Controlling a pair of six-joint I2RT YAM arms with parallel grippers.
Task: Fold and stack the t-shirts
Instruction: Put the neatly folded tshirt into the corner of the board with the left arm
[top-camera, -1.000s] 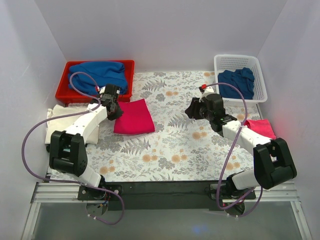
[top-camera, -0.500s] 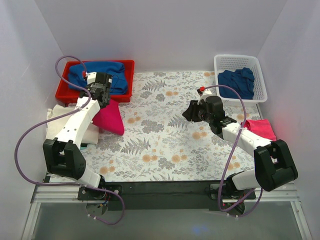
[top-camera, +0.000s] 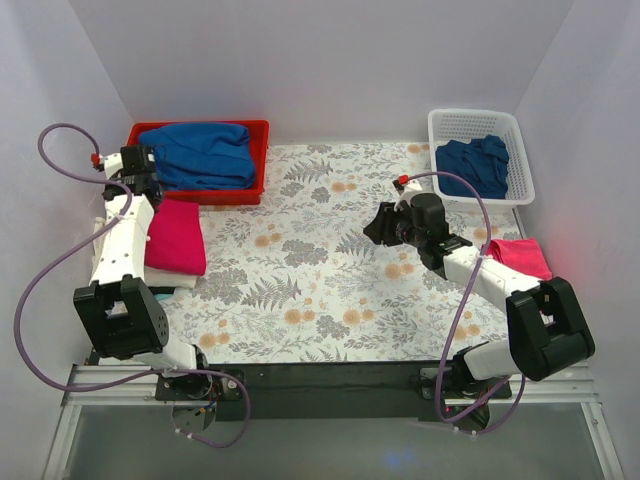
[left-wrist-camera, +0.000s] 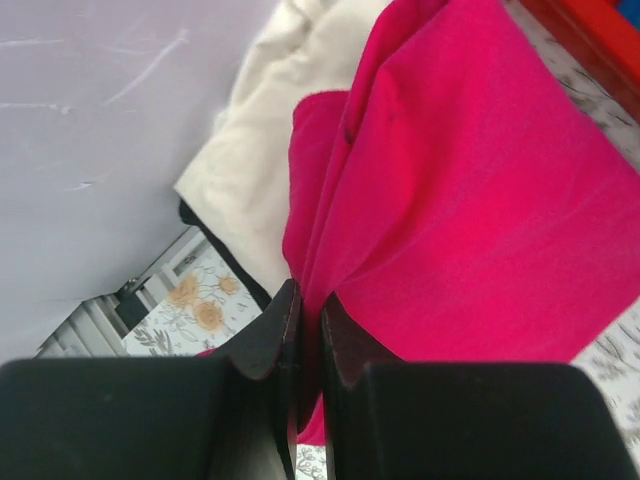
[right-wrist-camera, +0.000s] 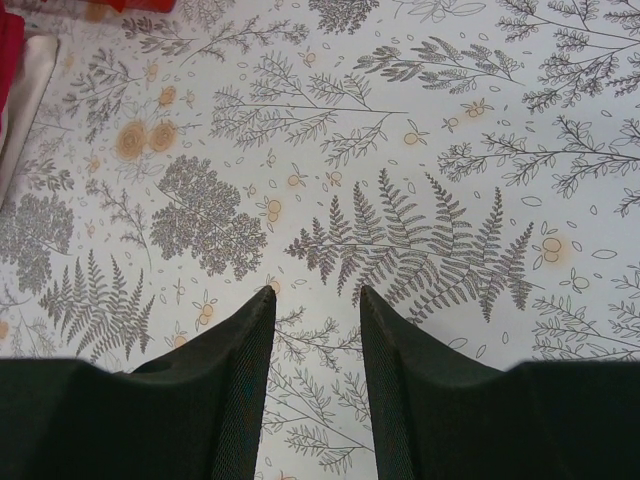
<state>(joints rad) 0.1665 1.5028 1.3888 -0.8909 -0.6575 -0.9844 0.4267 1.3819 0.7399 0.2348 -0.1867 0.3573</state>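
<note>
This is a robotics lab test cell, not a home. Plain pale walls (top-camera: 320, 70) box in the counter (top-camera: 330, 300) on three sides. A left arm (top-camera: 125, 235) and a right arm (top-camera: 480, 272) are bolted to a black plate (top-camera: 330, 380) at 6 o'clock. The flowered cloth is only a cover. The props look staged: blue shirts (top-camera: 200, 150) in a red bin (top-camera: 225, 196) at 11 o'clock and a white basket (top-camera: 476, 115) at 1 o'clock, and a crimson shirt (top-camera: 175, 235) on a cream pile (left-wrist-camera: 270, 130) at 9 o'clock.
</note>
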